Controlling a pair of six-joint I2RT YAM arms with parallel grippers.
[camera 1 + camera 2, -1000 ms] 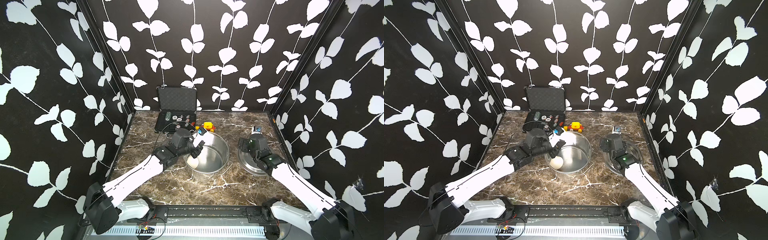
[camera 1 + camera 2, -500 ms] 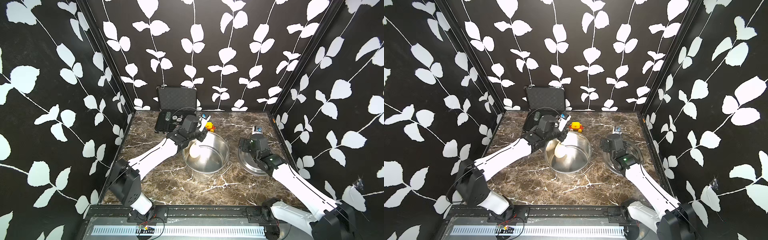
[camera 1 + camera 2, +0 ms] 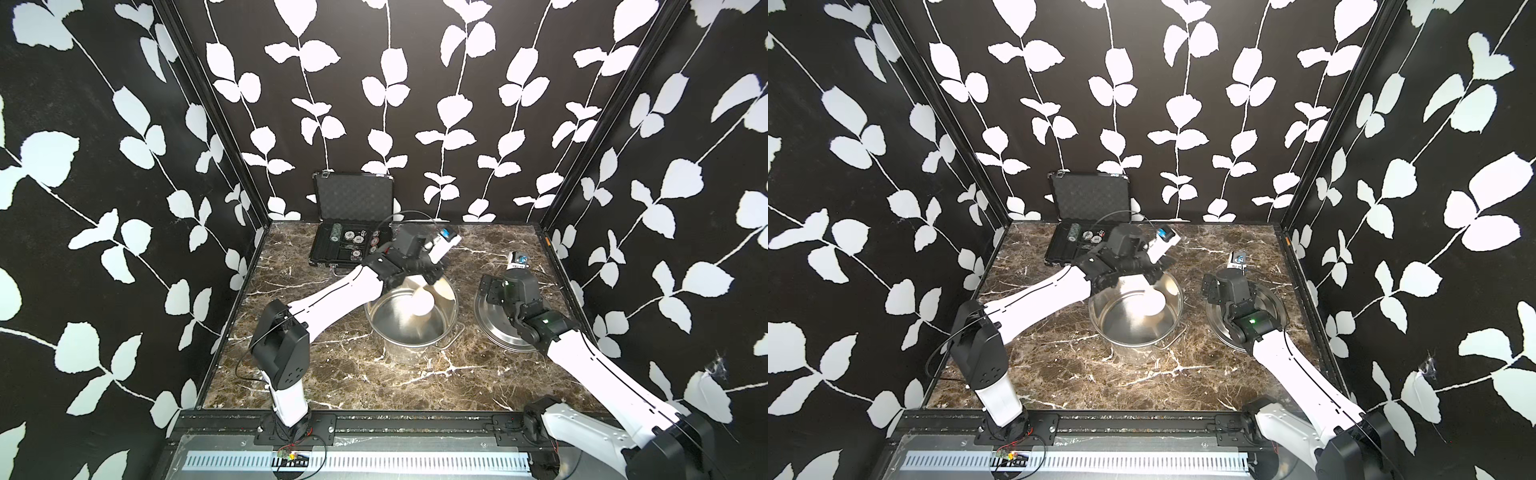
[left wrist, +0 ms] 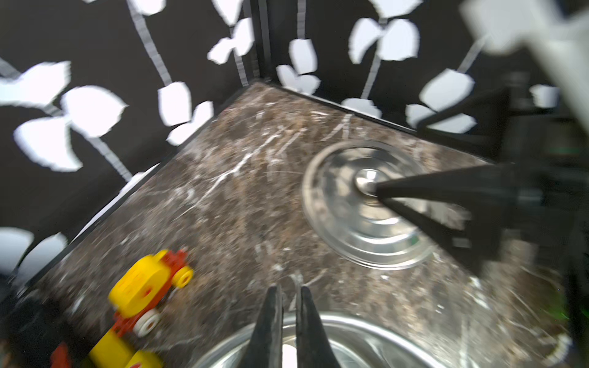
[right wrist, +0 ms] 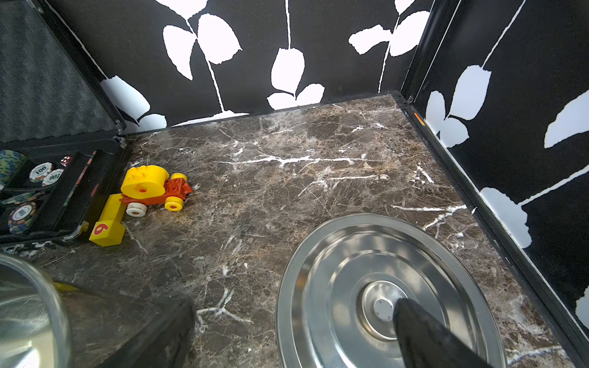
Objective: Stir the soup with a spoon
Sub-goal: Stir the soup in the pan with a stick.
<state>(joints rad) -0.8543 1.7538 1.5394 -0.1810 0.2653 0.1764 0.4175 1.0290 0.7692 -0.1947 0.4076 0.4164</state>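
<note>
The steel pot point(image 3: 409, 345) point(image 3: 1133, 343) stands mid-table; no soup shows in it, only bare shiny metal. The white spoon point(image 3: 423, 301) point(image 3: 1152, 304) has its round bowl down inside the pot, toward the far right wall. My left gripper point(image 3: 428, 279) point(image 4: 288, 291) hangs over the pot's far rim, shut on the spoon's thin handle point(image 4: 288, 353). My right gripper point(image 5: 294, 304) is open well above the lid, with nothing held.
The flat steel lid point(image 3: 494, 332) point(image 5: 318, 286) lies right of the pot. An open black case point(image 3: 353, 224) with poker chips sits at the back left. A yellow-and-red toy car point(image 5: 149, 188) and a yellow block point(image 5: 106, 231) lie behind the pot.
My left gripper has swung toward the back right over the pot, carrying the spoon's bowl from the pot's left side to its right side. The right arm has stayed still.
</note>
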